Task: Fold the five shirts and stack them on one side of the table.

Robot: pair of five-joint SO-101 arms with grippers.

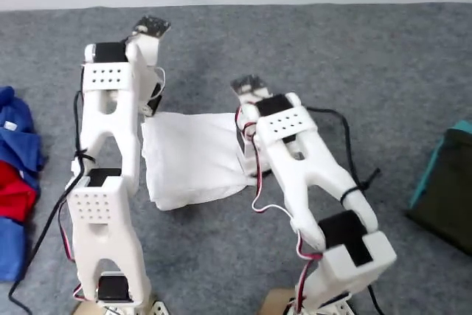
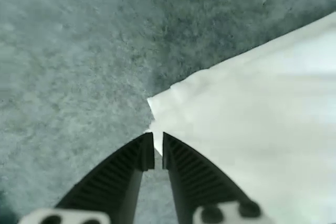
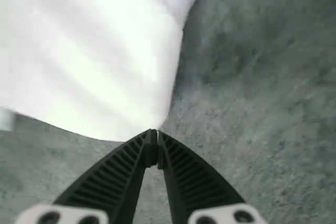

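From the high view, a white shirt (image 1: 192,156) is seen spread on the grey bench (image 1: 332,57) between the left arm (image 1: 110,130) and the right arm (image 1: 295,153). A blue shirt (image 1: 15,138) and a red shirt (image 1: 15,189) are heaped at the left arm's side, and a dark green shirt (image 1: 446,182) lies at the opposite edge. In the left wrist view, the left end effector (image 2: 157,150) is shown nearly together, pinched on a corner of the white shirt. In the right wrist view, the right end effector (image 3: 156,140) is clamped together on the shirt's edge.

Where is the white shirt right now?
In the high view, the white shirt lies in the middle of the table, between the left arm and the right arm.
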